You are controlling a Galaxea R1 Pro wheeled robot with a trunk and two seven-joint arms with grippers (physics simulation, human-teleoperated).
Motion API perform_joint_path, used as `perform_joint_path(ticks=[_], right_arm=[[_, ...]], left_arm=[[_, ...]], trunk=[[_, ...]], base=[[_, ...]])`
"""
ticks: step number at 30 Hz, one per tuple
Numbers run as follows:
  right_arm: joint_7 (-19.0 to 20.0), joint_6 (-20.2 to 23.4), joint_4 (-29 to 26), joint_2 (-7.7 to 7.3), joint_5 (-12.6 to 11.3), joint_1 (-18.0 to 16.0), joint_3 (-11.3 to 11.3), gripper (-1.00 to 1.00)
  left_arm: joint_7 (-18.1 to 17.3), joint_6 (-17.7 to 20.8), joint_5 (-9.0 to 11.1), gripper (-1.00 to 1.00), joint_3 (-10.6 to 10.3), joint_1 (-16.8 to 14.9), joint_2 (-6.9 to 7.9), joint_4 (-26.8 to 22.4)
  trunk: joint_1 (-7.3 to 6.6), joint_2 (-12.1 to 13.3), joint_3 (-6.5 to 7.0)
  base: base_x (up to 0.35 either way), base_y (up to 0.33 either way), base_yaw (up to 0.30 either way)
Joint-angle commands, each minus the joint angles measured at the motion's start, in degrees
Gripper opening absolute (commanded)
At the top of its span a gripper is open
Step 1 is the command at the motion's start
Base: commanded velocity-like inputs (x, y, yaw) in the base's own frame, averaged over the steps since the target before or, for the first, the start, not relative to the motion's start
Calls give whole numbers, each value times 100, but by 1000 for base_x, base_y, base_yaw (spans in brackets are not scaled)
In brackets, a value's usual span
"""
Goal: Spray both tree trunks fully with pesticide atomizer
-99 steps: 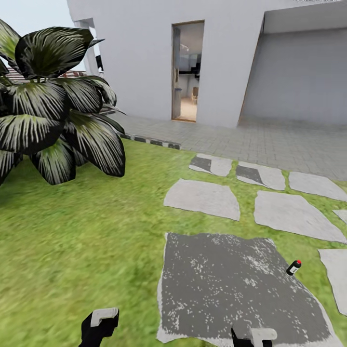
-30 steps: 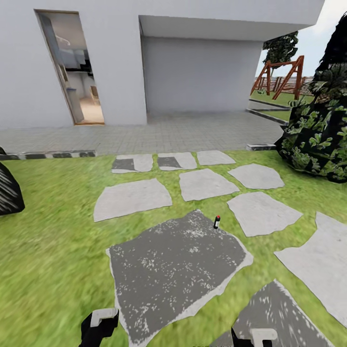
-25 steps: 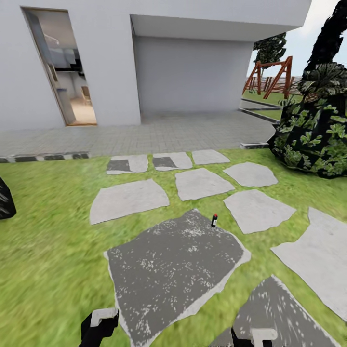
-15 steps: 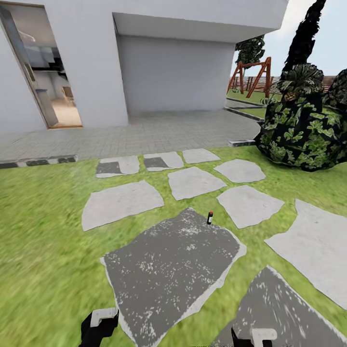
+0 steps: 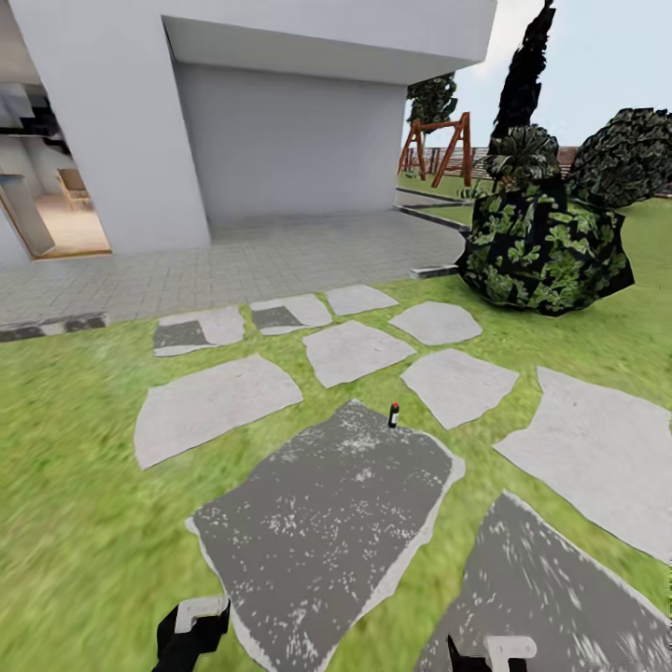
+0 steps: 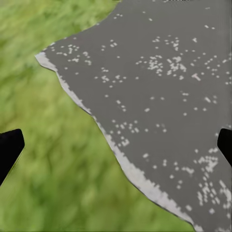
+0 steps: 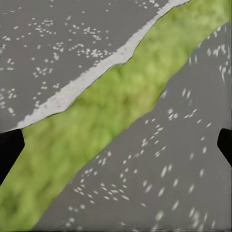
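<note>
A white house [image 5: 280, 121] stands well ahead of both tools, with a leafy bush [image 5: 541, 247] ahead and to the right. Green grass floor [image 5: 75, 523] spreads around grey stepping stones [image 5: 327, 523]. The left tool [image 5: 191, 630] and right tool [image 5: 490, 653] hang low, each spread wide and holding nothing. The pesticide atomizer [image 5: 393, 415] stands upright at a dark stone's far edge, well ahead, between the two tools.

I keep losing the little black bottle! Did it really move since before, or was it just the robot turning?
No. The pesticide atomizer still stands at the far corner of the dark stepping stone, just as earlier. House, stones and bush all slid across together, so the camera turned, not the bottle.
</note>
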Motion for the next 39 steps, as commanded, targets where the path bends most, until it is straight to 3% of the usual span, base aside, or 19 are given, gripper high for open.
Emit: perform_joint_path(ticks=[1,14,27,39], right_arm=[[0,0,0,1,0,0,0,100],[0,0,0,0,0,0,0,100],[0,0,0,-2,-1,0,0,100],[0,0,0,-2,0,0,0,100]], left_arm=[[0,0,0,100,0,0,0,0],[0,-5,0,100,0,2,0,0],[0,-3,0,100,0,1,0,0],[0,0,0,100,0,0,0,0]], trunk=[[0,0,0],[0,0,0],[0,0,0],[0,0,0]], base=[[0,302,-264],[0,250,-264],[0,66,-265],[0,280,-264]])
